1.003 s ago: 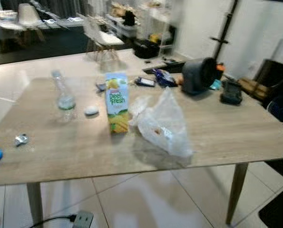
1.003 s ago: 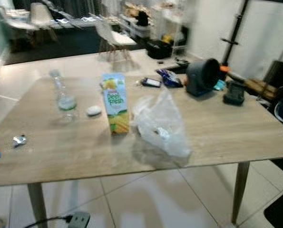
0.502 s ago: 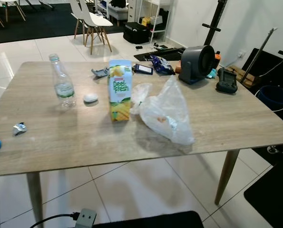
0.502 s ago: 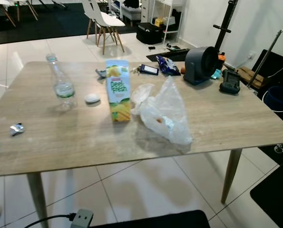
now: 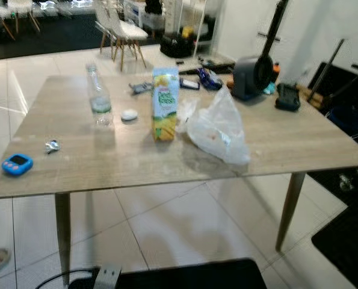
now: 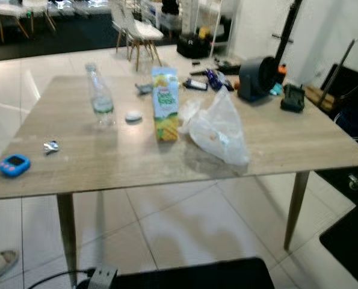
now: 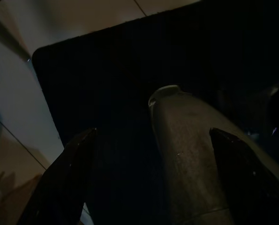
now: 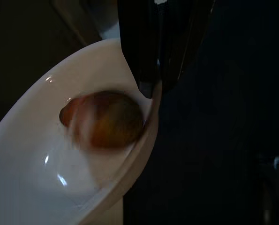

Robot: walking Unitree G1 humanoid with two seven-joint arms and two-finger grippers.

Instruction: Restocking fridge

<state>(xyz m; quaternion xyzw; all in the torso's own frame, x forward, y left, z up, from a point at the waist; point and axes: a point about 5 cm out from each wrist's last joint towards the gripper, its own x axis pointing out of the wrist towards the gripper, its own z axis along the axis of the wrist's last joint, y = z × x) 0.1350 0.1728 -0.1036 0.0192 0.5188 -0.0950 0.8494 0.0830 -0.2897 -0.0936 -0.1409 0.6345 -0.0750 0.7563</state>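
A long wooden table (image 5: 287,138) is standing on pale floor tiles, with white chairs (image 5: 121,30) sitting in the room behind it. Near its middle a crumpled clear plastic bag (image 5: 219,129) is slumping with something small inside, just beside an upright yellow-and-green juice carton (image 5: 165,103). Toward the robot's left of the carton a clear water bottle (image 5: 98,96) is standing upright, and a small white lump (image 5: 129,114) is lying between the two. At the far edge a dark round fan-like device (image 5: 251,75) is sitting near a black handheld gadget (image 5: 287,97) and some dark clutter. Close to the near left corner a blue gadget (image 5: 17,164) is lying flat, with a bit of crumpled foil (image 5: 52,145) near it.

The right claw (image 8: 153,86) is pinching the rim of a white bowl (image 8: 59,178), fingers closed on it, and a reddish-brown fruit (image 8: 106,119) is resting inside the bowl. The left claw (image 7: 151,176) is hanging in deep shade with its fingers (image 7: 64,183) spread apart, above a dark mat (image 7: 106,70) and a greyish rounded form I cannot identify.
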